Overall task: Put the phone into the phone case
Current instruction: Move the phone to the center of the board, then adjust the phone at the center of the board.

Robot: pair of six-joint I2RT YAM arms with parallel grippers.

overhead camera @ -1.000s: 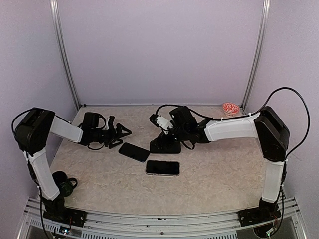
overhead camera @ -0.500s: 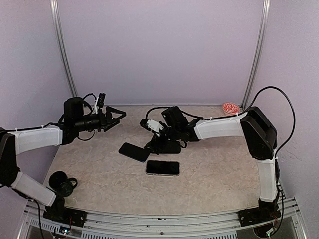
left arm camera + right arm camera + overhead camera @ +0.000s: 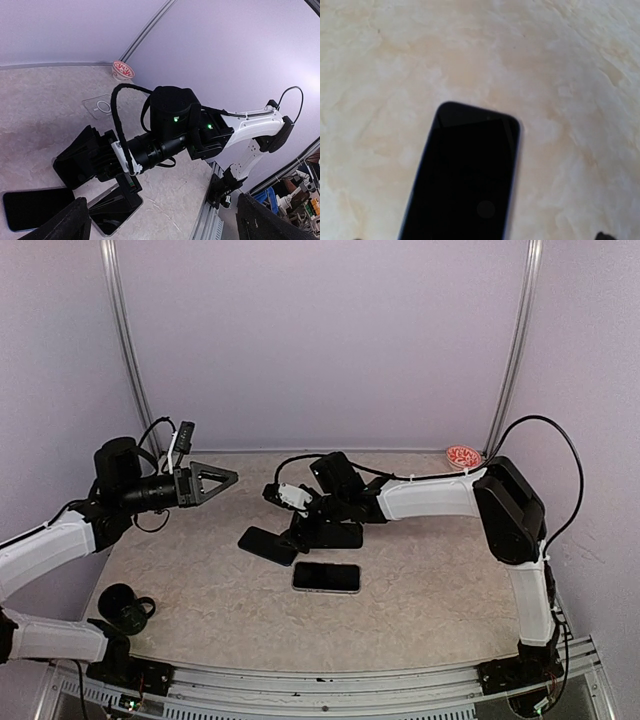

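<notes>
The right gripper hangs low over the middle of the table, its jaws spread. Nothing is held between them. The right wrist view shows only slivers of its fingers at the bottom corners. Just beside the gripper, on the side toward the left edge, the black phone lies flat and screen-up. In the right wrist view it fills the lower centre, with one rounded end pointing away from the camera. A second phone, with a paler rim, lies flat just beside it, toward the near edge. Whether their corners touch, I cannot tell.

The left gripper hangs above the table over its far left part. It points toward the right arm, its jaws wide apart and empty.

In the left wrist view the clear phone case lies flat toward the far right corner, well apart from both phones. A red-and-white bowl sits in that corner. A black round object rests near the near left corner.
</notes>
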